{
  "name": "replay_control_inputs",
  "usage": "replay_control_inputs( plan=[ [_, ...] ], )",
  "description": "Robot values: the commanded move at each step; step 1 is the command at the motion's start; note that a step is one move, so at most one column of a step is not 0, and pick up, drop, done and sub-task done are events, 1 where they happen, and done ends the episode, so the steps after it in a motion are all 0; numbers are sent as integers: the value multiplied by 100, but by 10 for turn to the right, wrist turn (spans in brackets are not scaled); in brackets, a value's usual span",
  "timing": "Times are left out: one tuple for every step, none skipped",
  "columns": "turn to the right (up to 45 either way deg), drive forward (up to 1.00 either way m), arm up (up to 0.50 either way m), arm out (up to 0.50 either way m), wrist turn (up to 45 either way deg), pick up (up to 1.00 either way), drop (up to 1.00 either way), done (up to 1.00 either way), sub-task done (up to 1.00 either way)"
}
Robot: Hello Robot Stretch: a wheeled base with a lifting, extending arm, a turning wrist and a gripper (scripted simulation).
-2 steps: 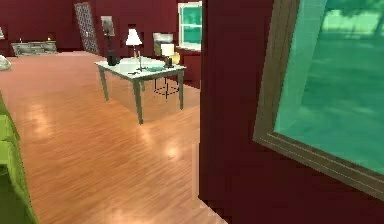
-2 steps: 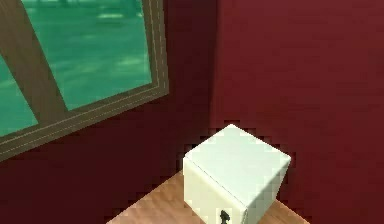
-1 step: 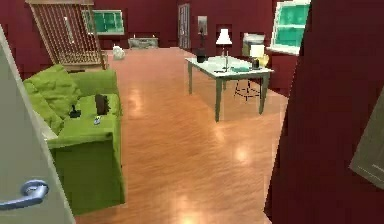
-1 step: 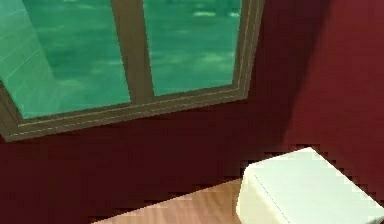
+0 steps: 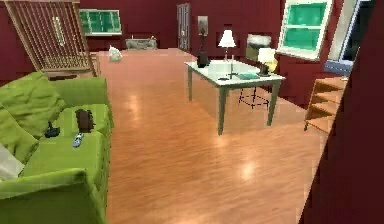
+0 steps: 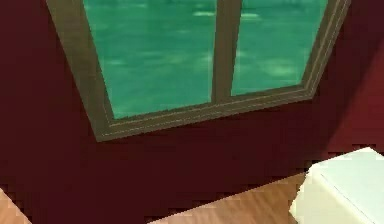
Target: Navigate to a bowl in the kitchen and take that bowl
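I see no bowl that I can name. In the forward view a living room with dark red walls opens ahead. A pale green table stands right of the middle, carrying a white-shaded lamp, a dark vase-like thing and a small yellowish object. At the far wall there is a dark doorway.
A green sofa with small dark items on its seat fills the forward view's left. A wooden crate-like cabinet stands behind it, a wooden shelf at the right. Wood floor runs ahead. The arm side view faces a framed window and a white block.
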Motion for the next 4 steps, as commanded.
replay_control_inputs(
  plan=[
    [0,100,0,0,0,0,0,0,0],
    [-270,0,0,0,0,0,0,0,0],
    [0,10,0,0,0,0,0,0,0],
    [60,0,0,0,0,0,0,0,0]
  ],
)
